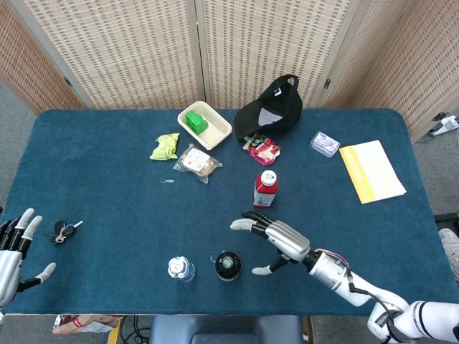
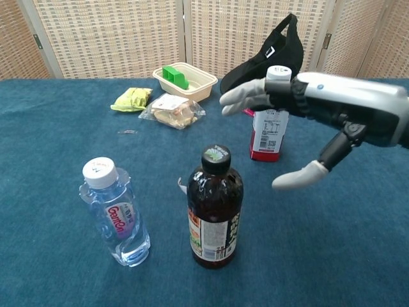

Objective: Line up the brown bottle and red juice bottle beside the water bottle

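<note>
**Reaching next for the red juice bottle, far of the open right hand**

Standing upright near the middle of the table, the red juice bottle with the white cap point(image 1: 265, 189) lies on the far side of the right hand point(image 1: 276, 240) and just to its left in the head view. Its long axis is vertical, so a side grasp around the body looks like the fitting approach. In the chest view the hand's point(image 2: 326, 121) fingers reach across in front of the bottle's point(image 2: 268, 131) upper part, though whether they touch it cannot be told.

The right hand is spread wide, fingers apart, thumb hanging low, with nothing in it. The dark brown glass-look bottle with the black cap point(image 2: 214, 214) stands upright and free at the near edge, just right of the clear plastic water bottle with the white cap point(image 2: 115, 214); the two are close but apart. That half of the line-up looks done, and the open spot lies to the brown bottle's right.

The left hand point(image 1: 14, 247) rests open at the far-left near corner of the blue-covered table point(image 1: 107, 179), well apart from all three bottles, so the right hand is plainly the nearer one for the juice.
</note>
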You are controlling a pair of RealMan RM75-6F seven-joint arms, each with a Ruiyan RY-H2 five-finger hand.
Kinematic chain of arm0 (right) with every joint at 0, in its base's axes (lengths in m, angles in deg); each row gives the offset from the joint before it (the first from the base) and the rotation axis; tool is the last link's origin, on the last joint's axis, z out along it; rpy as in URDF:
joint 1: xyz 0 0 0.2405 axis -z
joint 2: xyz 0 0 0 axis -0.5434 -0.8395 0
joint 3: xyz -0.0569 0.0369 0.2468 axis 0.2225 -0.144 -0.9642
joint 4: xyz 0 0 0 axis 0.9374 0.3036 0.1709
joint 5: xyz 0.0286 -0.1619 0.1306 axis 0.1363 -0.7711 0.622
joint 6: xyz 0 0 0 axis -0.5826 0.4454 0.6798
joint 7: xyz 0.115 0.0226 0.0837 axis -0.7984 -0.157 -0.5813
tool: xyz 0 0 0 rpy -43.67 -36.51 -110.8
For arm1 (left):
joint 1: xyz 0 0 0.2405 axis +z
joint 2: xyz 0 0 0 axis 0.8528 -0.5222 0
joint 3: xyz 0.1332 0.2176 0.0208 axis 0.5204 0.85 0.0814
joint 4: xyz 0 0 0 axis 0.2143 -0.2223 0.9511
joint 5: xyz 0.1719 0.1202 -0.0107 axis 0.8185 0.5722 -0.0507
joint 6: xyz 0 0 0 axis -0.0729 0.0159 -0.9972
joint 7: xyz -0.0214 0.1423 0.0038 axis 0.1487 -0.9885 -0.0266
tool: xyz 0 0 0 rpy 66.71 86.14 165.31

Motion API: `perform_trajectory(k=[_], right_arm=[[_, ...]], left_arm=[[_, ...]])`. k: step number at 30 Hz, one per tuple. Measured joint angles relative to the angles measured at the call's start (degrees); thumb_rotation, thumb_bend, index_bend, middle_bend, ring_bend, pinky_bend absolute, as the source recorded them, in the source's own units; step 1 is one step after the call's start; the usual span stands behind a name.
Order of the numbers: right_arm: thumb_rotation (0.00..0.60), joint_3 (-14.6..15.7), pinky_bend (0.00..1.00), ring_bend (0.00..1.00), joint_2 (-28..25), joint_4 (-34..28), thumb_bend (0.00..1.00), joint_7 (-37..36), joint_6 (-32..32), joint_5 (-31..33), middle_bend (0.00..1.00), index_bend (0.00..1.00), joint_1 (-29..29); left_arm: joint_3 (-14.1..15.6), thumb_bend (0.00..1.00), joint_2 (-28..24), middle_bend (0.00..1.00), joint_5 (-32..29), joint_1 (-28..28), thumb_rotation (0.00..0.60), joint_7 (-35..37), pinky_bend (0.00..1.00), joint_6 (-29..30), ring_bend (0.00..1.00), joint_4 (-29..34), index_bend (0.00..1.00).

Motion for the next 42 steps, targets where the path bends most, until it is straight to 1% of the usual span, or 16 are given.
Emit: perform_trajectory(k=[4,7,9,12,15,16,18,22,27,31,37,42], right_arm=[[0.6,-0.5,0.0,0.01,-2.2,-1.3,0.04,2.5,-4.0,-0.2,0.16,0.16,2.0],[0.6,-1.4,0.0,0.01,-4.3,-2.3,0.09,5.7,-7.4,0.2,0.16,0.15,4.1],[0.6,-2.2,0.0,0.01,-5.6,-2.8,0.1,7.1,-9.0,1.2,0.16,0.15,5.4],[0.6,-3.6,0.0,0.01,-6.6,-3.0,0.1,7.9,-9.6,3.1,0.16,0.14,6.3],[0.6,-4.7,0.0,0.01,-6.8,-2.4,0.05,7.8,-9.3,5.4,0.13,0.06,6.7],[0.6,-5.2,0.0,0.01,-6.6,-2.0,0.03,7.4,-8.8,6.5,0.11,0.03,6.7],[0.6,-5.9,0.0,0.0,-6.2,-1.1,0.0,6.6,-7.7,8.2,0.08,0.0,6.7],[0.6,-8.0,0.0,0.0,-4.8,1.8,0.0,4.9,-5.1,12.0,0.04,0.0,6.4],[0.6,-10.3,0.0,0.0,-3.1,3.9,0.0,2.1,-1.2,15.9,0.02,0.0,5.4],[0.6,-12.0,0.0,0.0,-1.2,6.5,0.0,-0.6,3.3,18.3,0.01,0.0,3.9],[0.6,-13.7,0.0,0.0,2.4,11.6,0.0,-3.0,8.3,20.9,0.01,0.0,2.0],[0.6,-14.4,0.0,0.0,5.3,15.5,0.0,-5.0,12.2,22.0,0.0,0.0,0.5]], left_arm=[[0.1,0.17,0.1,0.0,0.3,-0.1,0.6,-0.4,0.04,-0.1,0.04,0.3,0.01],[0.1,0.17,0.0,0.0,0.3,-0.2,0.6,-0.6,0.04,-0.3,0.04,0.4,0.01],[0.2,0.17,0.0,0.0,0.4,-0.3,0.6,-0.7,0.04,-0.4,0.04,0.6,0.01],[0.2,0.17,0.1,0.0,0.6,-0.4,0.6,-0.9,0.04,-0.4,0.04,0.8,0.01],[0.2,0.17,0.2,0.0,0.6,-0.5,0.6,-1.1,0.04,-0.7,0.04,0.8,0.01],[0.2,0.17,0.2,0.0,0.6,-0.6,0.6,-1.1,0.04,-0.8,0.04,0.8,0.01],[0.2,0.17,0.3,0.0,0.7,-0.7,0.6,-1.3,0.04,-0.9,0.04,0.9,0.01],[0.2,0.17,0.4,0.0,0.7,-0.8,0.6,-1.6,0.04,-1.0,0.04,1.1,0.01],[0.3,0.17,0.5,0.0,0.7,-1.0,0.6,-1.9,0.04,-1.3,0.04,1.3,0.01],[0.2,0.17,0.6,0.0,0.8,-0.9,0.6,-1.8,0.04,-1.0,0.04,1.3,0.01],[0.3,0.17,0.4,0.0,0.6,-0.7,0.6,-1.6,0.04,-0.9,0.04,1.0,0.01],[0.3,0.17,0.4,0.0,0.4,-0.5,0.6,-1.3,0.04,-0.6,0.04,0.8,0.01]])
